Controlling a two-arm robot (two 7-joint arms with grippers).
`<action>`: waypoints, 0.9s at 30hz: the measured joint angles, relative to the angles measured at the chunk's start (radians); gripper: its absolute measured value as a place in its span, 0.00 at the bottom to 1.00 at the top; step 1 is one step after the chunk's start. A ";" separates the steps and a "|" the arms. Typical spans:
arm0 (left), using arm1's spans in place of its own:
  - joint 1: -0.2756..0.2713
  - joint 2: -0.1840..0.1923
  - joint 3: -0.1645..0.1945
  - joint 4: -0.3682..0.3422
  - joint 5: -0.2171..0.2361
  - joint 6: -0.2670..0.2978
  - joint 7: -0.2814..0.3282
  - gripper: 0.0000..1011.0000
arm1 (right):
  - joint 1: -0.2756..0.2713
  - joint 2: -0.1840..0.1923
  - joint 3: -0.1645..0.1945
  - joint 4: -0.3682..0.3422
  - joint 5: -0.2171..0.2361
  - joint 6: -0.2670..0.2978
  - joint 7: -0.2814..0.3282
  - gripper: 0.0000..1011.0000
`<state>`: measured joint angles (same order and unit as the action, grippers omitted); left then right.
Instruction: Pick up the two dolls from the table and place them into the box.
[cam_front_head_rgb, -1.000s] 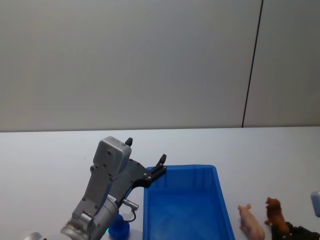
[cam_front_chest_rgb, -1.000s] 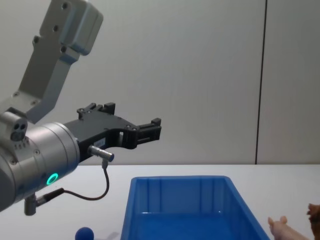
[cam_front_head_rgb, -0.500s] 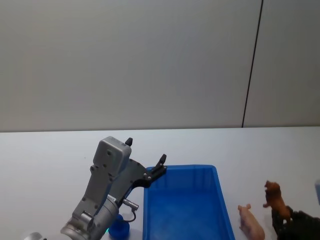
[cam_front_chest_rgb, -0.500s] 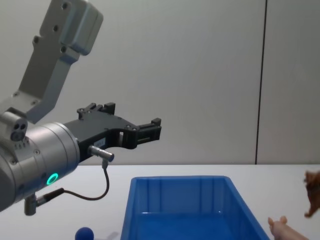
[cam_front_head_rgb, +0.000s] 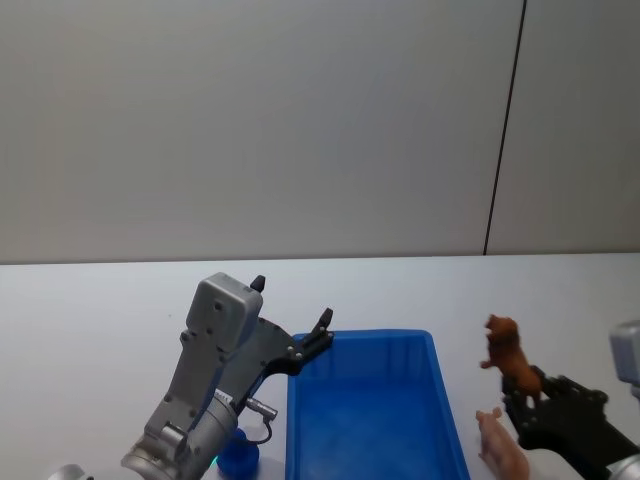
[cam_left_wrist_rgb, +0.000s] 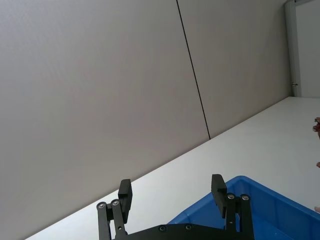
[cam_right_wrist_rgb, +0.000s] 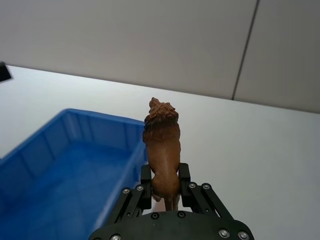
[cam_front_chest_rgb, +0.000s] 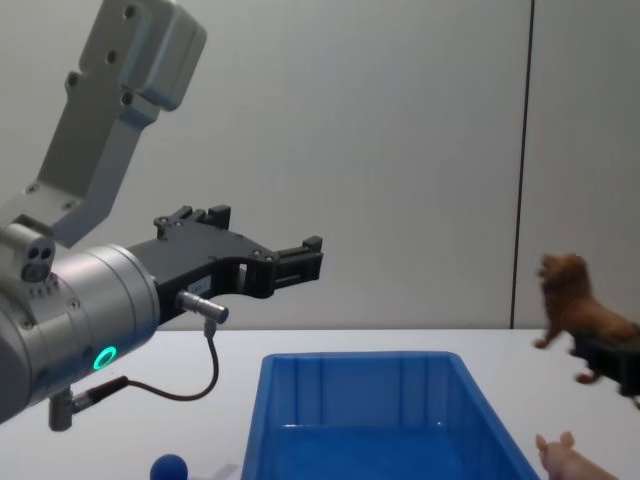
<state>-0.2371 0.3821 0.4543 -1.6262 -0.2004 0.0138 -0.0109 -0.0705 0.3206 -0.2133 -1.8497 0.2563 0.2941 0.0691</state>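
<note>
I hold the reddish-brown furry toy lion (cam_right_wrist_rgb: 161, 137) clamped in my right pincer (cam_right_wrist_rgb: 162, 176), aloft, head toward the bright blue plastic box (cam_front_head_rgb: 370, 420), which lies just to its left. The pale pink toy pig (cam_front_head_rgb: 503, 450) waits on the white desk (cam_front_head_rgb: 100, 300) below. My left pincer (cam_left_wrist_rgb: 171, 190) hangs wide open near the box's left rim.

The reddish-brown furry doll (cam_front_head_rgb: 505, 352) is off the surface (cam_front_head_rgb: 90, 300), upright with its head raised, clamped at its hindquarters by the right tool (cam_right_wrist_rgb: 165, 176), beside the right wall of the blue box (cam_front_head_rgb: 380, 338). The pale pink pig (cam_front_head_rgb: 502, 448) rests on the surface just right of the box, near the front edge.
</note>
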 joint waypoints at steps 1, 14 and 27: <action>0.000 0.000 0.000 0.000 0.000 0.000 0.000 0.99 | 0.003 -0.002 -0.002 0.000 -0.003 -0.002 0.010 0.30; 0.000 0.000 0.000 0.000 0.000 0.000 0.000 0.99 | 0.075 -0.059 -0.053 0.045 -0.055 -0.018 0.168 0.30; 0.000 0.000 0.000 0.000 0.000 0.000 0.000 0.99 | 0.149 -0.116 -0.096 0.150 -0.099 -0.022 0.289 0.67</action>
<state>-0.2371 0.3821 0.4542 -1.6262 -0.2004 0.0138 -0.0109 0.0784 0.2046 -0.3094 -1.6994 0.1576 0.2722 0.3579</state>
